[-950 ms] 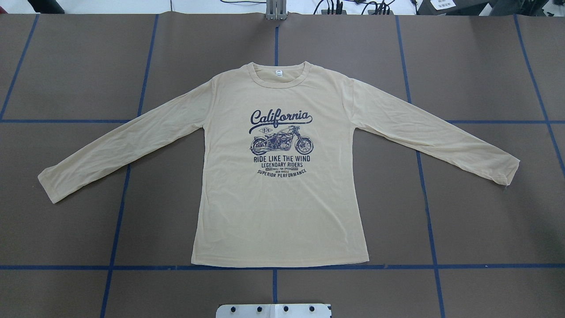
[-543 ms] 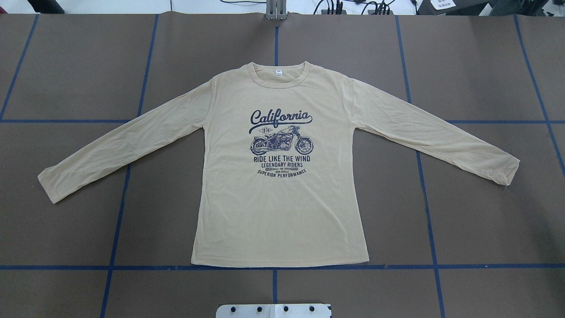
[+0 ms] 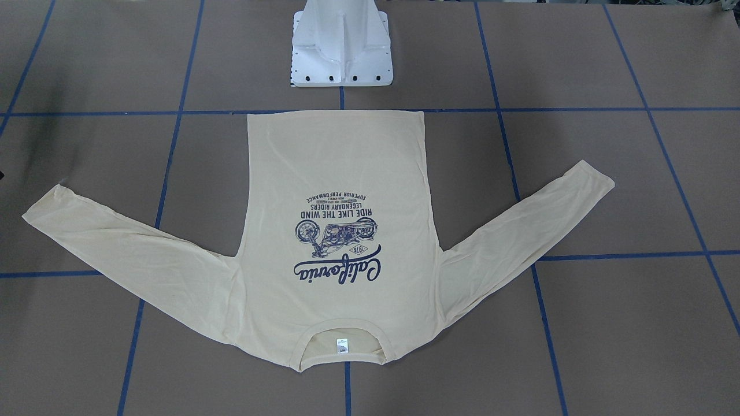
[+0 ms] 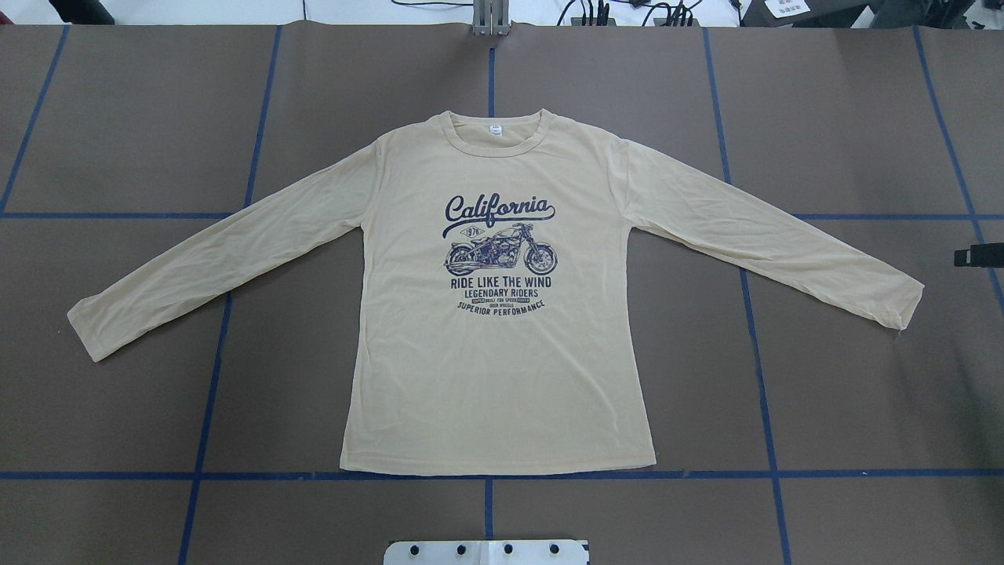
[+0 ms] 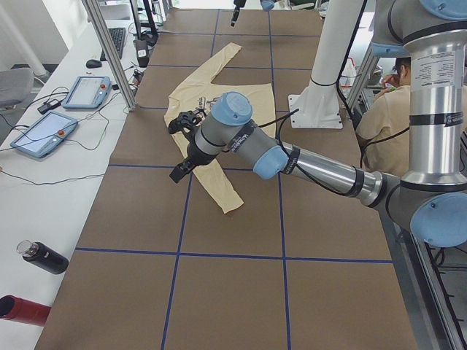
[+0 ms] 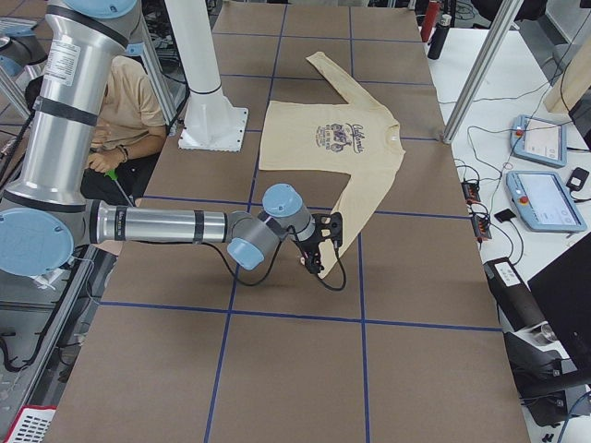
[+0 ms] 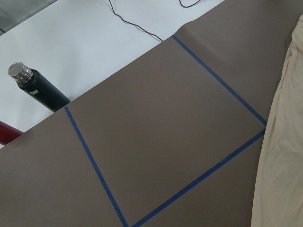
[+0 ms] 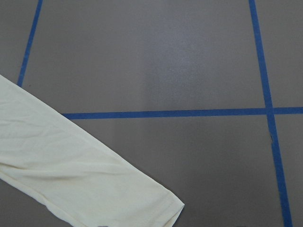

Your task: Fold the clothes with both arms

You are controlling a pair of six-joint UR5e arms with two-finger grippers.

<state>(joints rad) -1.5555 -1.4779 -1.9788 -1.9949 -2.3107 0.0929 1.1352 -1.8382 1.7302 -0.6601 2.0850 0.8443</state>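
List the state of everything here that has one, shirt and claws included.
T-shirt, spread flat, print up, sleeves out, unfolded.
Left claw, off the shirt; open or shut unclear.
Right claw, off the shirt; open.
Black bottle, capped.

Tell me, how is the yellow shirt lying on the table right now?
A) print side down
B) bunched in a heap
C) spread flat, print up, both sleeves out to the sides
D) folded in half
C: the T-shirt lies flat on the table with its California print facing up and both sleeves stretched outward, with no fold made yet.
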